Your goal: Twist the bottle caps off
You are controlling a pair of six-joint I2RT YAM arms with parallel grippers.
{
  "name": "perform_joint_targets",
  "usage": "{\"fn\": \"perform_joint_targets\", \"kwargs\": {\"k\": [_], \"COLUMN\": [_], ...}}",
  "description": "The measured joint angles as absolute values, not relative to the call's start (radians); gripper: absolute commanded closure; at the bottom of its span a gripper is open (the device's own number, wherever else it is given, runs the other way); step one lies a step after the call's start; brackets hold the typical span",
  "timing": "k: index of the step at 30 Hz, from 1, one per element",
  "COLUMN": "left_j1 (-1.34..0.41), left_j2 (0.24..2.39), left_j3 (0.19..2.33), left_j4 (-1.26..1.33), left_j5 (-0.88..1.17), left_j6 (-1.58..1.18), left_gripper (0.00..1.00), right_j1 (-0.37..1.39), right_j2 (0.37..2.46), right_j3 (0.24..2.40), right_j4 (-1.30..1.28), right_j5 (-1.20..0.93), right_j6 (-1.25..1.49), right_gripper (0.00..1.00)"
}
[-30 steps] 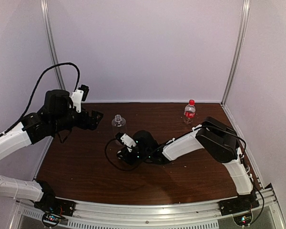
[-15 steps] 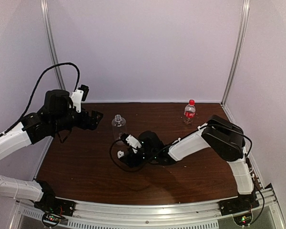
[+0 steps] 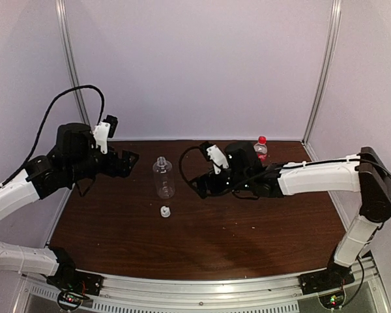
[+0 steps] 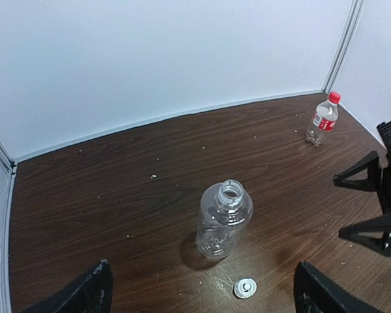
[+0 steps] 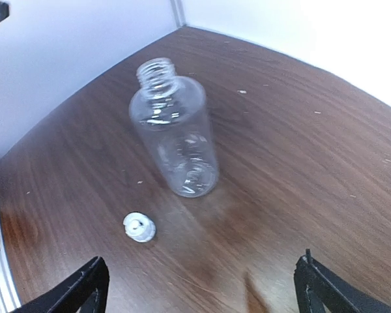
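plain bottle (image 3: pixel 163 177) upright mid-bench (image 3: pixel 247 235), uncapped, empty; white cap (image 3: pixel 164 210) lies just before it. labelled bottle (image 3: pixel 260 152) back right, red cap (image 3: pixel 262 139) on. left hand (image 3: pixel 131 162), right hand (image 3: pixel 199 187) wide, holding nothing.

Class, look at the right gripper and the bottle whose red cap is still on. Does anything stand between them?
No visible object does. The red-capped bottle stands at the back beside the right arm's wrist, while the open right gripper faces away from it, toward the uncapped plain bottle.
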State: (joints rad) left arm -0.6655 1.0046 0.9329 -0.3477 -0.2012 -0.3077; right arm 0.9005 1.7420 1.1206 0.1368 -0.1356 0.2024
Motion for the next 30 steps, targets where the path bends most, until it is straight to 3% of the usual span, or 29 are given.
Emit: {"fn": "perform_joint_targets", "kwargs": {"k": [6, 13, 24, 30], "left_j1": [-0.665, -0.665, -0.665, -0.665], "left_j2": [1.007, 1.013, 1.026, 1.027], "left_j3": [0.933, 0.933, 0.933, 0.933], "left_j4": [-0.361, -0.369, -0.369, -0.368], "left_j5": [-0.173, -0.112, -0.059, -0.048], "left_j6": [-0.327, -0.327, -0.327, -0.327], "left_gripper": [0.02, 0.02, 0.02, 0.02], "right_j1": [0.806, 0.617, 0.383, 0.342], "right_j2": [1.588, 1.558, 1.729, 1.871], "right_j3": [1.184, 1.296, 1.5, 1.606], "right_j4": [-0.116, -0.291, -0.418, -0.455], "right_j5": [0.026, 0.094, 0.065, 0.024], "right_j6": [0.207, 0.187, 0.165, 0.157], "right_gripper": [0.0, 0.0, 0.02, 0.11]}}
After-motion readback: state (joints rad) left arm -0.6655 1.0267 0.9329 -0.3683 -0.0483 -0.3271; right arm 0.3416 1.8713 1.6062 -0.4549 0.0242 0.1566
